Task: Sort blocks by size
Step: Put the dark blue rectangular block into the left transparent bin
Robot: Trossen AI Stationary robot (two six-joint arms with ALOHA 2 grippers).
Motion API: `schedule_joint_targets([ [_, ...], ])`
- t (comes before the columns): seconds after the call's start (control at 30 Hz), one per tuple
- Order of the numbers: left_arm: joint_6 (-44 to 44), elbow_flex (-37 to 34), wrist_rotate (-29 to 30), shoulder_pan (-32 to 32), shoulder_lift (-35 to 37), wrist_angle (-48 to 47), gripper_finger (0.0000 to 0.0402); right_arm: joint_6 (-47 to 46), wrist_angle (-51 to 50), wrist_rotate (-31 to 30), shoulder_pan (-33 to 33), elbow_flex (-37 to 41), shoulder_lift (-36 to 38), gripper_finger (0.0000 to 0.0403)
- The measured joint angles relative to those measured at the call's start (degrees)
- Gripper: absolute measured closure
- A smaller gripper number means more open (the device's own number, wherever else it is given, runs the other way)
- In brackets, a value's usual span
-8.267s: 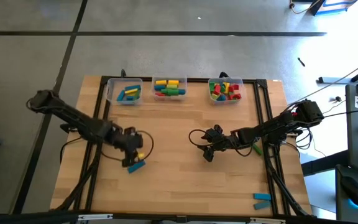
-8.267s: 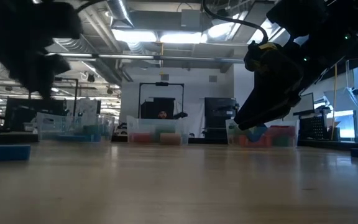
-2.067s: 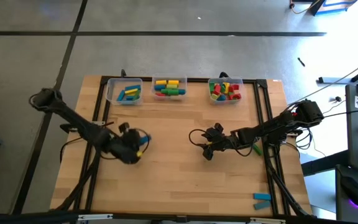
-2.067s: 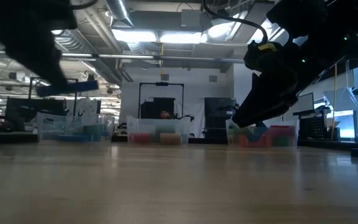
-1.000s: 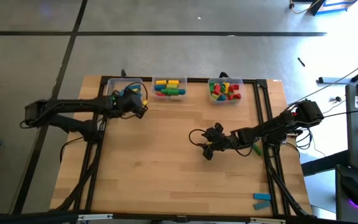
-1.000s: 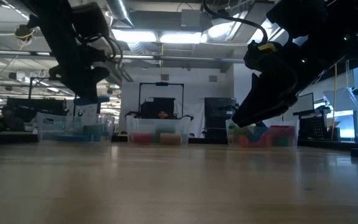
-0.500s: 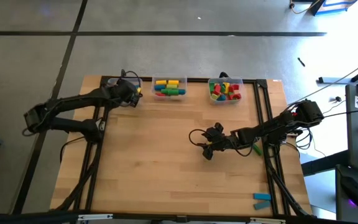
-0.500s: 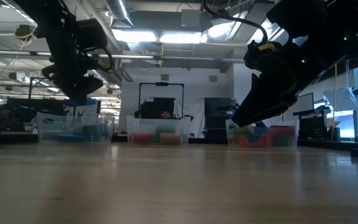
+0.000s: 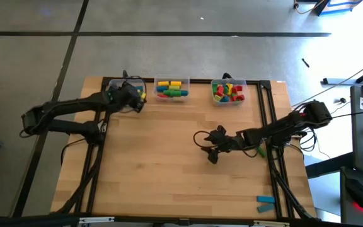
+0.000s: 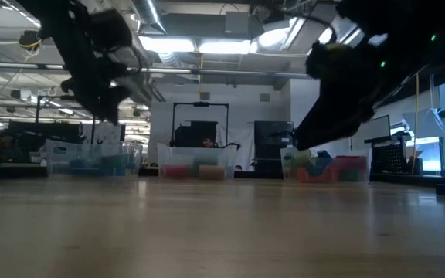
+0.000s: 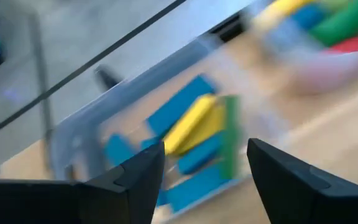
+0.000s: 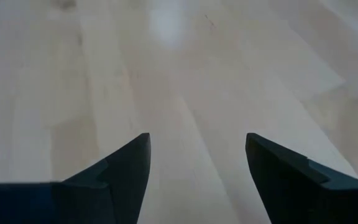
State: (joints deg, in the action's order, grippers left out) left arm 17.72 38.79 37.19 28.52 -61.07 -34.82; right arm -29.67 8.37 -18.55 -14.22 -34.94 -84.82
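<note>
Your left gripper hangs over the left bin at the far edge of the table, fingers spread and nothing between them in the left wrist view, so it reads as released. Risk from here, as a judgement: if you pull that arm back low, a finger could catch the bin's clear wall and drag or tip it, since the gripper sits right at the rim. Your right gripper waits open and empty above bare wood right of table centre; in its wrist view only tabletop shows between the fingers. Reaching from there for the loose blue blocks at the near right corner means a long swing, and cables trail beside that arm, so snagging looks possible. A green piece lies partly hidden under the right arm; I cannot tell its length. Containers: the left bin holds long blue bars, a yellow bar and a green one; the middle bin holds yellow, blue, green and red mid-length pieces; the right bin holds short red, green and yellow pieces.
</note>
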Motion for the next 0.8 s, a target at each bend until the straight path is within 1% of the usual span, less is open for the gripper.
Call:
schedule_joint_targets([
  [0.07,-0.63,0.00,-1.73,-3.32,1.65,1.54,0.0174,0.00,-2.46,0.57,-0.04,0.00,2.54,0.0146],
  [0.17,-0.71,0.00,-3.28,-8.87,3.96,2.46,0.0174,-0.19,-9.75,0.61,0.00,0.00,7.63,0.0146],
  [0.3,1.77,0.00,-3.57,-16.64,5.72,2.63,0.0174,-0.36,-21.02,1.31,0.00,-0.02,15.81,0.0146],
  [0.4,4.36,0.00,-3.60,-22.45,5.40,2.74,0.0174,-0.25,-28.97,1.50,0.00,-0.02,19.96,0.0146],
  [0.5,7.03,0.00,-3.59,-28.06,4.18,4.51,0.0174,-0.22,-36.34,1.56,0.00,-0.04,21.35,0.0146],
  [0.6,8.73,0.00,-3.58,-33.57,2.43,7.69,0.0174,-0.24,-40.58,2.00,0.00,-0.04,21.16,0.0146],
  [0.7,8.88,0.00,-3.55,-38.60,-0.05,11.11,0.0174,-0.23,-43.01,3.22,0.00,-0.04,20.21,0.0146],
  [0.8,8.48,0.00,-3.54,-42.60,-2.82,14.04,0.0174,-0.10,-48.57,4.21,0.00,-1.93,18.70,0.0146],
])
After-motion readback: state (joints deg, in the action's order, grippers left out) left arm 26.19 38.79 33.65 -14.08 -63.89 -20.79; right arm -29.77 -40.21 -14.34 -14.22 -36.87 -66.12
